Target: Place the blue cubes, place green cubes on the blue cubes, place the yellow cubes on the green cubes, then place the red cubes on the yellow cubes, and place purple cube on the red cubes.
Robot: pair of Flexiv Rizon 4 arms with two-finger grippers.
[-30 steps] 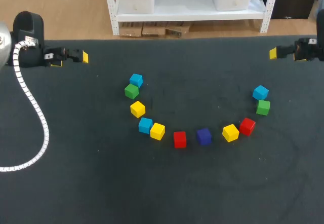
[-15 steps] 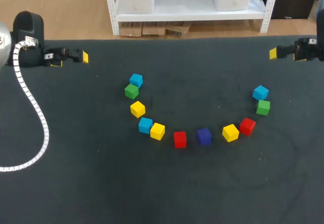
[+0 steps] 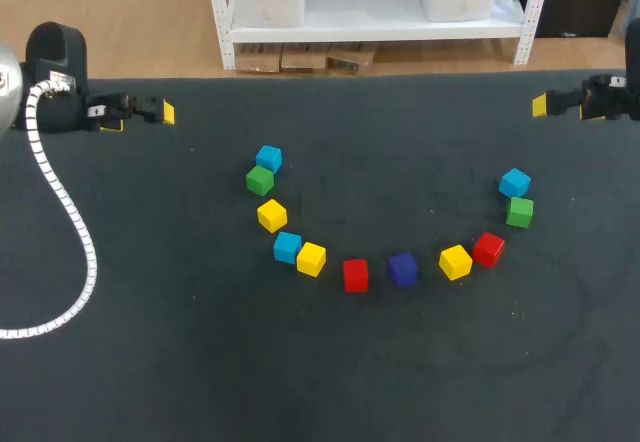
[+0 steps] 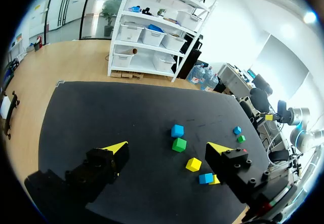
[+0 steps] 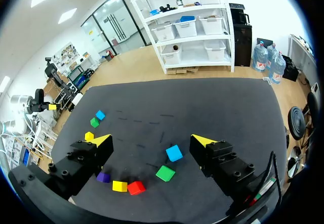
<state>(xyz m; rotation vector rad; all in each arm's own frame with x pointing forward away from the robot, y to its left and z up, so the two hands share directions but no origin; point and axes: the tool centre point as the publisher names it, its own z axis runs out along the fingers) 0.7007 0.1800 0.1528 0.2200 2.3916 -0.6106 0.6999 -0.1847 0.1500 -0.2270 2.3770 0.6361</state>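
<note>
The cubes lie singly in a loose arc on the dark table (image 3: 400, 382). On the left are a blue cube (image 3: 268, 158), a green cube (image 3: 260, 180), a yellow cube (image 3: 271, 215), another blue cube (image 3: 287, 247) and a yellow cube (image 3: 311, 259). In the middle sit a red cube (image 3: 355, 275) and the purple cube (image 3: 403, 269). On the right are yellow (image 3: 455, 262), red (image 3: 488, 249), green (image 3: 520, 212) and blue (image 3: 515, 182) cubes. My left gripper (image 3: 140, 114) (image 4: 168, 146) hangs open at the far left edge. My right gripper (image 3: 562, 106) (image 5: 152, 140) is open at the far right edge. Both are empty and well away from the cubes.
A white ribbed cable (image 3: 70, 232) from the left arm loops across the table's left side down to the near left. Bare table lies inside the arc and along the front.
</note>
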